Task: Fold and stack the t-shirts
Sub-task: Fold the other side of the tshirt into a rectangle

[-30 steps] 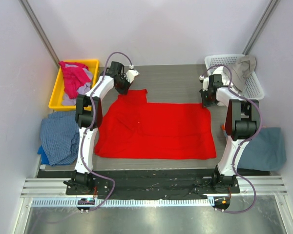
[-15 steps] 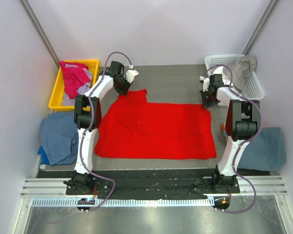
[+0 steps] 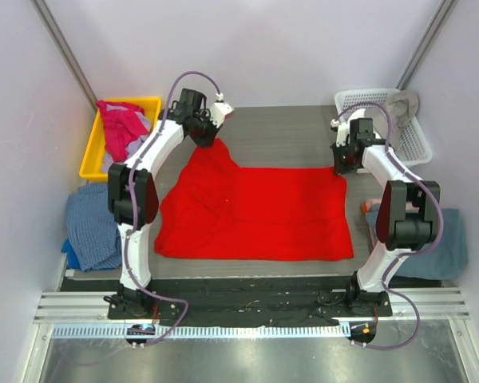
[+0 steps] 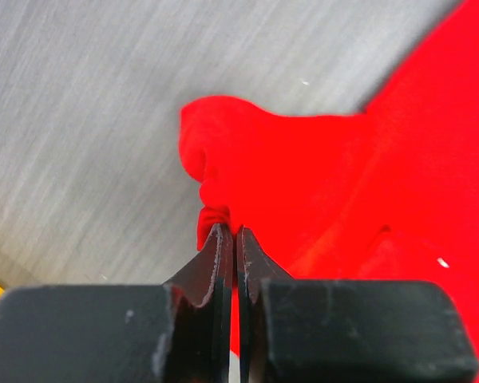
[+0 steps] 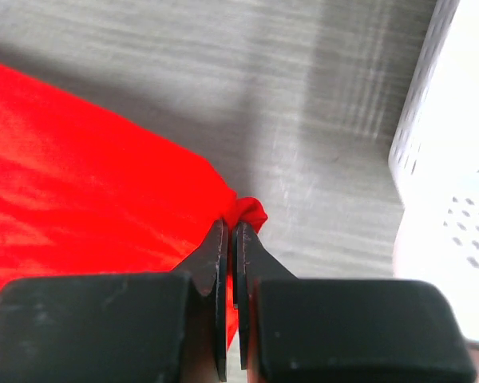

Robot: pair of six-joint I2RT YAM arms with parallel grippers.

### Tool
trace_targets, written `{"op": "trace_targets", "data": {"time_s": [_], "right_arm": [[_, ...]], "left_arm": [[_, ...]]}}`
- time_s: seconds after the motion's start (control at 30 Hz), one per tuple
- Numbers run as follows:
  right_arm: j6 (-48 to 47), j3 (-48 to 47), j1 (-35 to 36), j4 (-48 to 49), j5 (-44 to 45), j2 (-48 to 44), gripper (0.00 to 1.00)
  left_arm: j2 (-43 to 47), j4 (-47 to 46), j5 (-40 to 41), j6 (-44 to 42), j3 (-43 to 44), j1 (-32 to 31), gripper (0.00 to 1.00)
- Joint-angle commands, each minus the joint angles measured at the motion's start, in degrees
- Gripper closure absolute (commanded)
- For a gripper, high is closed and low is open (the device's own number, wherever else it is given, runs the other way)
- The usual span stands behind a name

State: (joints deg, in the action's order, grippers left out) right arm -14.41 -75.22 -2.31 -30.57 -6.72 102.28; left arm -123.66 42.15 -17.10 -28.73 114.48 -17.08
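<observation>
A bright red t-shirt (image 3: 255, 211) lies spread on the grey table (image 3: 283, 132). My left gripper (image 3: 206, 139) is shut on its far left corner, where the cloth (image 4: 247, 171) bunches at the fingertips in the left wrist view. My right gripper (image 3: 343, 163) is shut on the far right corner; a small fold of red cloth (image 5: 246, 212) sticks out between the pads. More t-shirts lie around: a magenta-pink one (image 3: 121, 124) in the yellow bin, a blue one (image 3: 96, 223) at the left, a teal one (image 3: 431, 243) at the right.
A yellow bin (image 3: 92, 155) stands at the far left. A white perforated basket (image 3: 391, 120) holding grey cloth stands at the far right, close to my right gripper, and its wall (image 5: 455, 175) fills the right side of the right wrist view. Grey walls enclose the table.
The right gripper has closed on the shirt's far right corner. Both arms have lifted and drawn their corners slightly away from me, so the left corner now rises to a peak.
</observation>
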Motion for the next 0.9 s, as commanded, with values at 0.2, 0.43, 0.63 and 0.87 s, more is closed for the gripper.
{"op": "trace_targets", "data": {"time_s": [0.2,0.43,0.63,0.87], "right_arm": [[-3.34,7.54,0.37,-3.62,-2.15,-11.65,0.98],[-5.09,13.25,0.55,-4.94,-2.77,-14.56,0.98],[-6.41,16.24,0.55,-5.20,-2.69,-15.00,0.98],[-8.17,18.44,0.55,-5.03,-1.54,-15.09,0.98]], "left_arm": [[16.51,1.27,1.11,-2.20,-17.52,-0.85,1.00],[23.19,1.71,1.63,-3.17,-26.75,-1.37,1.00],[26.80,2.94,1.28,-2.47,-30.80,-2.43,1.00],[30.75,3.64,2.34,-2.47,-36.16,-4.54,1.00]]}}
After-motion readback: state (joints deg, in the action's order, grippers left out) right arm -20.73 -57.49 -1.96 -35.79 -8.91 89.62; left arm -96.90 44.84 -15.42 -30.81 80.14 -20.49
